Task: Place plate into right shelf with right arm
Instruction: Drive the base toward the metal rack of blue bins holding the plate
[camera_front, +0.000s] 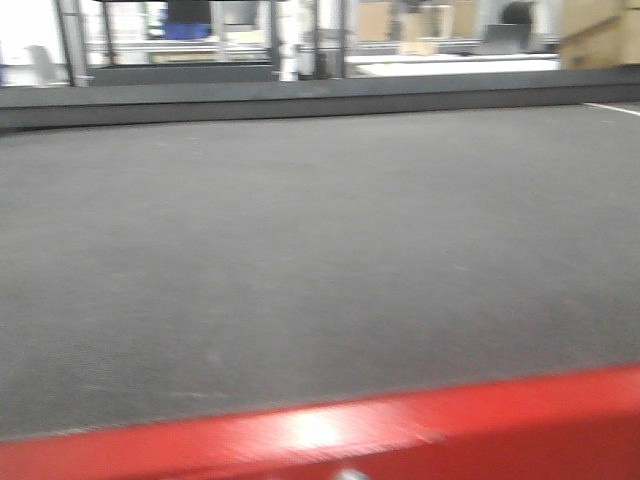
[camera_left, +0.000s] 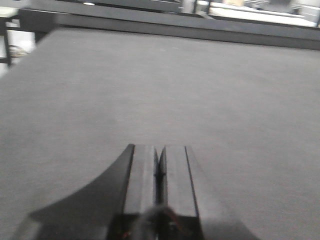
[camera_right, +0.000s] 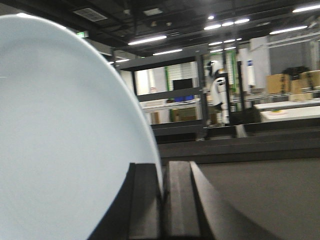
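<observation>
Front view, table: grey matte table top (camera_front: 320, 250) across most of the frame, with a red edge (camera_front: 400, 430) along the bottom.
Front view, background: blurred metal uprights (camera_front: 72, 40) and a blue bin (camera_front: 187, 30) at upper left, cardboard boxes (camera_front: 600, 35) at upper right, all beyond the far table edge.
Left wrist view, pose: left gripper (camera_left: 160, 150) at bottom centre, low and near level over the grey top, pointing toward the far edge.
Left wrist view, pincer: pressed together, pads touching.
Right wrist view, pose: right gripper (camera_right: 162, 167) at bottom centre, above the table, aimed across the hall.
Right wrist view, pincer: pinching the plate (camera_right: 60, 140) by its rim between two dark fingers.
Right wrist view, plate: upright on edge, filling the left half and hiding everything behind it.
Right wrist view, surroundings: dark rack (camera_right: 165, 95) mid-frame just past the plate's edge, ceiling strip lights (camera_right: 147, 39) above.
</observation>
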